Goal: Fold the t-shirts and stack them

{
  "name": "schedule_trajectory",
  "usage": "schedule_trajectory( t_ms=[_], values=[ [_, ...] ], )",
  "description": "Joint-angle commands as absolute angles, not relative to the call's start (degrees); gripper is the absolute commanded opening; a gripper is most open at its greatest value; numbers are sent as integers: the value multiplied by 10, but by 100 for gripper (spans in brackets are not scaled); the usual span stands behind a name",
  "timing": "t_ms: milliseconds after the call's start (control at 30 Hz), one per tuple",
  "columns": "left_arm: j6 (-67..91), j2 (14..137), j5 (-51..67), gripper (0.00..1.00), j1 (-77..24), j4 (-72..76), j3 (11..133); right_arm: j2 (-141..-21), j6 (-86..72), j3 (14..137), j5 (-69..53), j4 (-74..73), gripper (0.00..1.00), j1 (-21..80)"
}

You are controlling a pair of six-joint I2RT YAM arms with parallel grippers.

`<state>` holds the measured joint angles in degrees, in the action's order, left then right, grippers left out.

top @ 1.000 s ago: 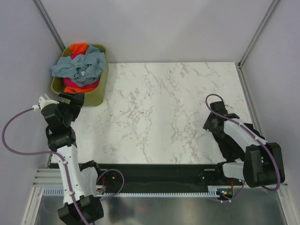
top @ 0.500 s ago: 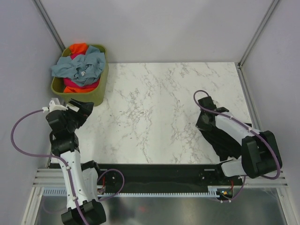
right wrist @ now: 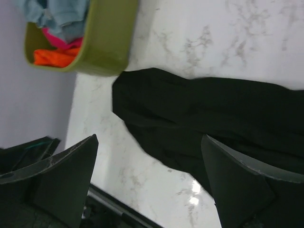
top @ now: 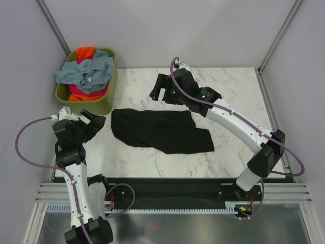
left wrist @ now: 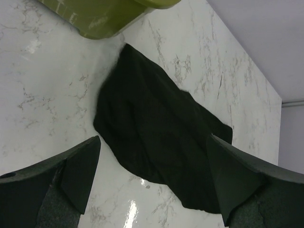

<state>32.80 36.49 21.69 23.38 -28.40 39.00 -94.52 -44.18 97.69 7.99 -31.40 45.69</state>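
Across the counter (top: pixel 238 81), black t-shirt (top: pixel 160 131) lies long axis L–R; L fingers (left wrist: pixel 71 175), apart, just beside its L end; R fingers (right wrist: pixel 57 180), apart, beyond far edge.

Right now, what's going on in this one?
A black t-shirt lies loosely spread on the marble table, not yet folded. Neither arm holds it: the right pincer hangs open just beyond the shirt's far edge, and the left pincer is open beside its left end. A grey-blue shirt, an orange shirt and a pink shirt sit heaped in the green basket at the far left corner.
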Motion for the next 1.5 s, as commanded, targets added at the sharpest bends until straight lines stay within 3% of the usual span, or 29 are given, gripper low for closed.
schedule_trajectory(
  t_ms=[0,167,333,567,600,733,1200,1300,1367,1400,1467],
  values=[
    [278,373,248,100,219,-307,415,-939,-417,927,147,-379,98,424],
    [278,406,244,100,185,-303,413,-844,-407,715,144,-344,98,422],
    [288,446,186,97,80,-296,408,-793,-417,539,164,-314,98,452],
    [286,468,164,95,7,-303,407,-712,-439,454,251,-344,92,439],
    [286,469,159,94,7,-304,408,-703,-446,441,247,-344,86,426],
    [288,480,153,91,-25,-305,408,-671,-426,384,163,-282,80,347],
    [287,488,157,90,-33,-303,409,-794,-396,378,106,-190,61,280],
    [289,489,157,90,-33,-303,408,-809,-393,364,89,-155,52,279],
    [289,490,158,90,-33,-303,408,-824,-388,365,73,-141,37,279],
    [289,491,158,90,-34,-303,408,-829,-387,369,71,-140,20,280],
    [289,492,160,90,-33,-304,408,-832,-380,374,66,-140,4,280]
  ],
)
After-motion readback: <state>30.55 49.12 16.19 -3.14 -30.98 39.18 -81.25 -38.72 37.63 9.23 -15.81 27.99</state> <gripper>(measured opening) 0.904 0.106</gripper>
